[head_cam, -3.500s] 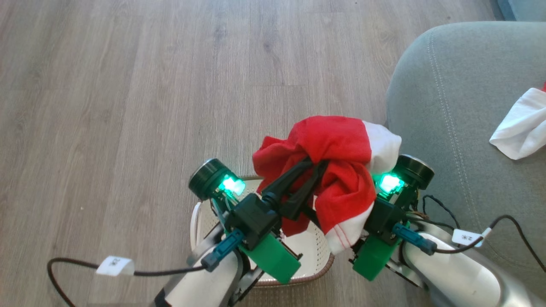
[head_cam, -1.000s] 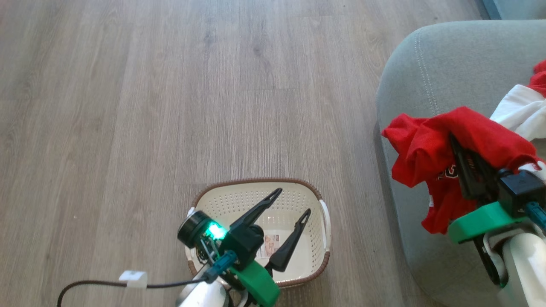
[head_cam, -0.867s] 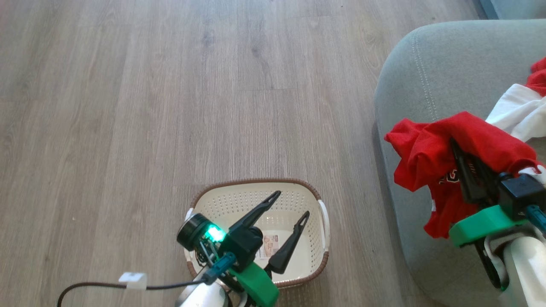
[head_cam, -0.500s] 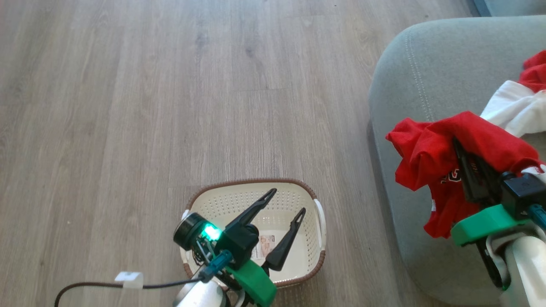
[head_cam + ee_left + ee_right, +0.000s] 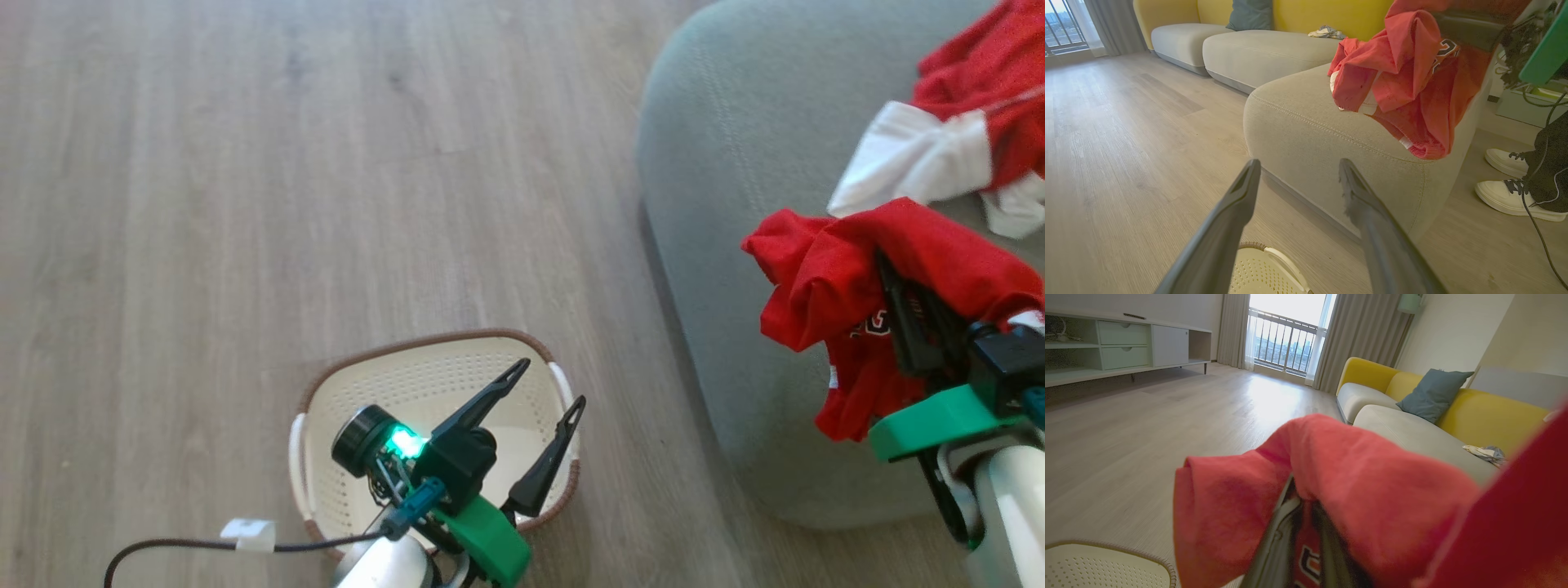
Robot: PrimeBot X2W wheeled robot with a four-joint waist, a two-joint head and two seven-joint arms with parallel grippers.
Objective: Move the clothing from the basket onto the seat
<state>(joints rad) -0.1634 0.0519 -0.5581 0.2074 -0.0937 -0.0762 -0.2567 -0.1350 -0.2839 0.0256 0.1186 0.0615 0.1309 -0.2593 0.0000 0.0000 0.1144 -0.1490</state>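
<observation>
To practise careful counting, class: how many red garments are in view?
2. The held garment hangs from the shut right gripper over the seat edge; the second garment lies on the seat beyond. Basket partly hidden.

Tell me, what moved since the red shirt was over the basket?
The right gripper carried the red shirt from above the basket to over the seat's edge, still shut on it. The left gripper left the shirt and hangs open above the basket. Basket and the red-and-white top on the seat stayed.
</observation>
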